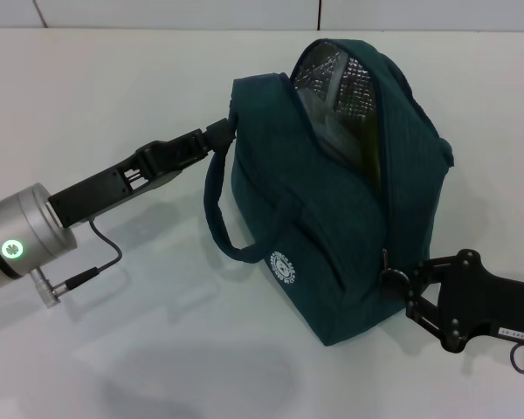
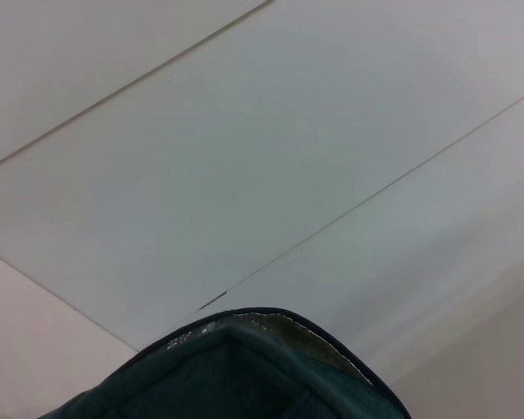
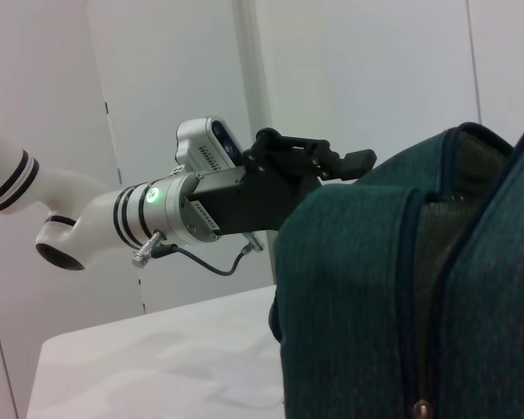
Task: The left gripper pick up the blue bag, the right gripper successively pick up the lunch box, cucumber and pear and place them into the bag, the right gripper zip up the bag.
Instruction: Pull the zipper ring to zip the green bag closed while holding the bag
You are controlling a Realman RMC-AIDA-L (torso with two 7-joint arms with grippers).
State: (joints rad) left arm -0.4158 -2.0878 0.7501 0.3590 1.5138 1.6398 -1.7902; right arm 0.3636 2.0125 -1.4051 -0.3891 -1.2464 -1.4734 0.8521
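Head view | left gripper (image 1: 223, 133) clamps blue bag (image 1: 332, 218) strap – right gripper (image 1: 395, 281) pinches zipper pull

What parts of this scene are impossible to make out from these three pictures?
- What the blue bag holds: in the head view only foil lining and dark shapes show through its opening.
- The left claw tips: in the head view they meet the bag's end, so their grip is unclear.
- The right claw: at the bag's zip end, it overlaps the fabric; the right wrist view leaves it out.
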